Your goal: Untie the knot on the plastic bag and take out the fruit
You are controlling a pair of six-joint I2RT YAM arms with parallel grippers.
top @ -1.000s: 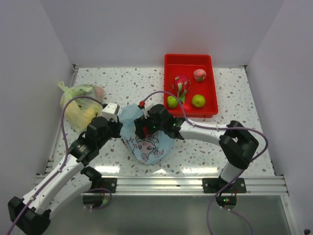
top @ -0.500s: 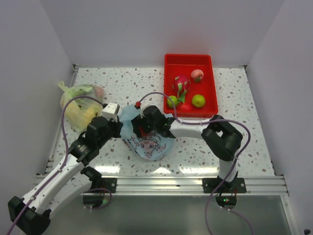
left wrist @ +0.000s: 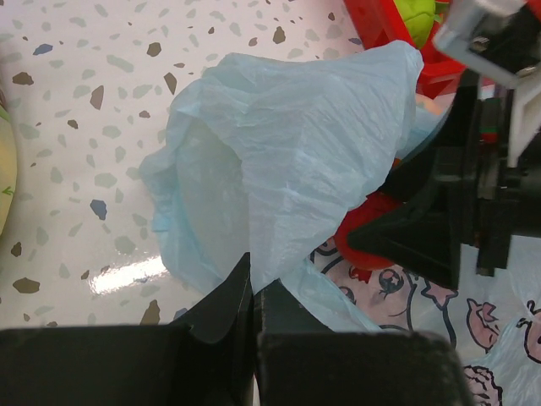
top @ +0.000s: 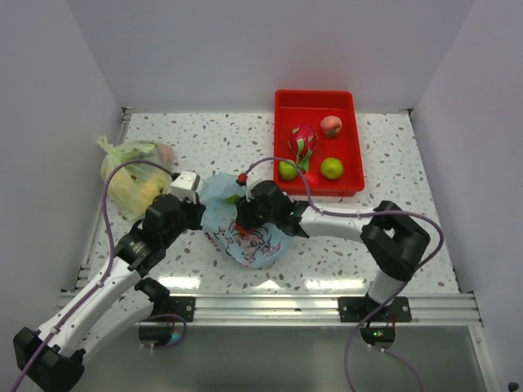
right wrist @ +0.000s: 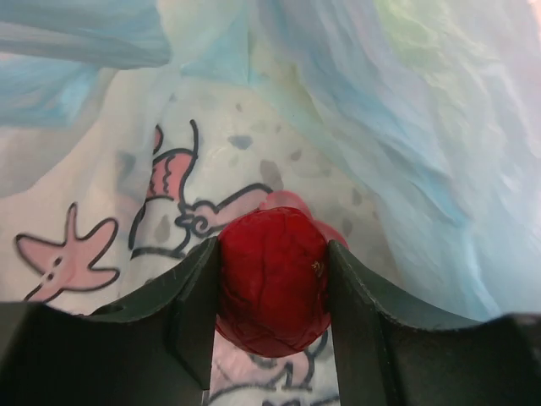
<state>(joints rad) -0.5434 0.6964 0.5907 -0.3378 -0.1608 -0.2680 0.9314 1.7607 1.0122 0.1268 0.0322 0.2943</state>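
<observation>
The light blue plastic bag (top: pixel 255 243) with the cartoon print lies at the table's middle, its mouth open. No knot shows in any view. My left gripper (left wrist: pixel 254 283) is shut on the bag's thin edge (left wrist: pixel 287 144) and holds it up. My right gripper (right wrist: pixel 272 249) reaches inside the bag, its fingers pressed against both sides of a round red fruit (right wrist: pixel 272 292). From above, the right gripper (top: pixel 243 219) sits in the bag's mouth, with the left gripper (top: pixel 198 214) at the bag's left rim. More fruit lies in a red tray: a dragon fruit (top: pixel 302 140), a peach (top: pixel 331 125) and two green ones (top: pixel 331 168).
The red tray (top: pixel 350 186) stands at the back right, just beyond the bag. A yellow-green bag (top: pixel 135 175) with yellow fruit lies at the left, close to the left arm. White walls close in the table on three sides.
My right gripper has narrowed from wide open onto the red fruit inside the bag, and its arm has shifted. The left gripper has kept its hold on the bag.
</observation>
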